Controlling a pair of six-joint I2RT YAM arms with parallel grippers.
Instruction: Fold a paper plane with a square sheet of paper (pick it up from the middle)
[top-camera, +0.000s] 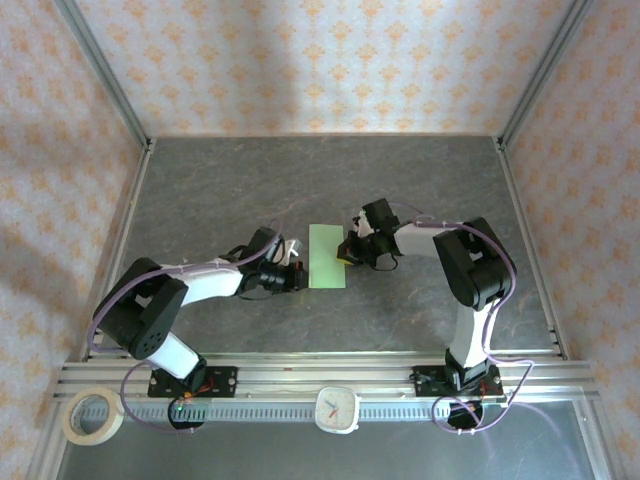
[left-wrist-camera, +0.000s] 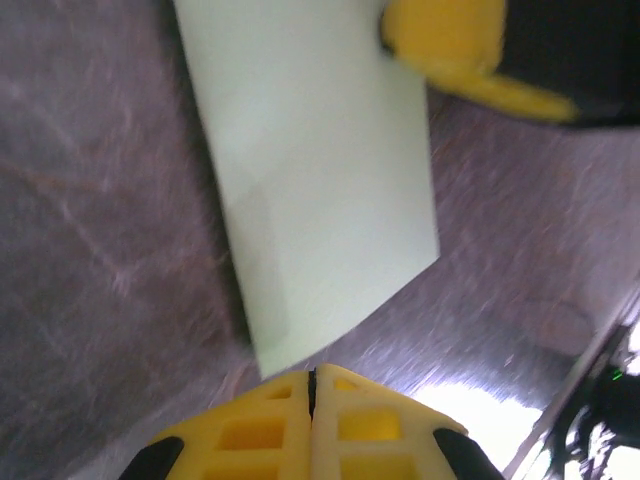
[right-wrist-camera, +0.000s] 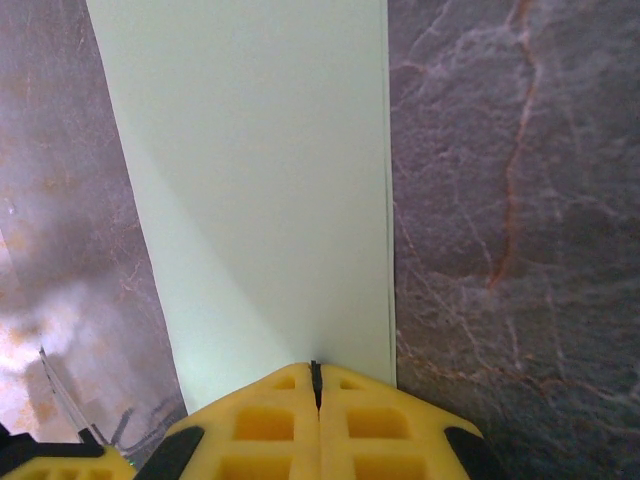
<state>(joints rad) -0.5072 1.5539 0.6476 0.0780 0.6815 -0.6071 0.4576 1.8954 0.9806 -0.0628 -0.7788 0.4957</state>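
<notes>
The sheet of paper (top-camera: 328, 257) lies flat in the middle of the desk (top-camera: 250, 190), between the two arms. It is a narrow upright rectangle and not a square. In the right wrist view two edges run close together along its 3 o'clock side, so I judge that the first fold in half is already made.

The right hand (top-camera: 351, 254) is fully closed and has its tips at the 3 o'clock edge of the paper. It seems to press there more than to hold; I cannot tell if any layer is between the fingers. The left hand (top-camera: 296, 264) is also fully closed and holds nothing. It is just beside the paper at 9 o'clock, near the lower corner, and does not touch it.

The step in hand is, I think, flattening the centre crease. Nothing is pointed, so the corner folds for the nose are not yet done. The next move calls for one hand to pin the paper while the other opens a little, lifts a corner and brings it to the centre line
</notes>
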